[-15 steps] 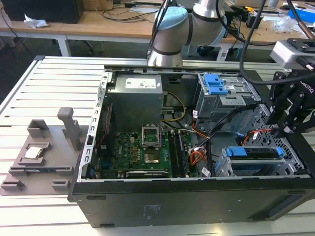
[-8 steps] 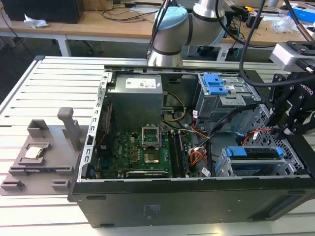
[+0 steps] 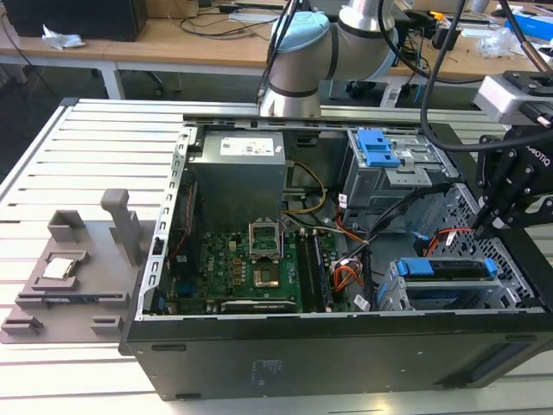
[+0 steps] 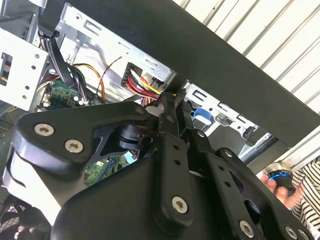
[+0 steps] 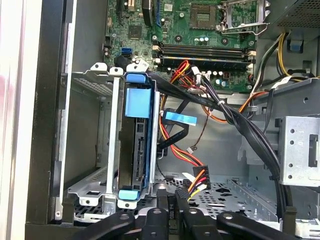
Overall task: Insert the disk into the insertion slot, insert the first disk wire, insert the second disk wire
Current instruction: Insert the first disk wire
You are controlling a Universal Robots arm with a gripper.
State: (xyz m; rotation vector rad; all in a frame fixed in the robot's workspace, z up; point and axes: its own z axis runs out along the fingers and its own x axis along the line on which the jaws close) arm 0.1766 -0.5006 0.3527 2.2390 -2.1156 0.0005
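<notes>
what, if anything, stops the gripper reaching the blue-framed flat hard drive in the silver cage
Likely yes: the gripper sits near the hard drive, jaws nearly closed; red-yellow wires run alongside.

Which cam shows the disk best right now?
First wrist view: the disk faces the camera end-on, seated in the insertion slot, blue carrier and connector edge plain. Exterior view shows its long edge from afar. Second wrist view: a blue piece, possibly its carrier.

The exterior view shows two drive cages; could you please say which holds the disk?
The low silver cage nearest the claw: the blue-framed disk sits in it, unlike the taller grey cage.
</notes>
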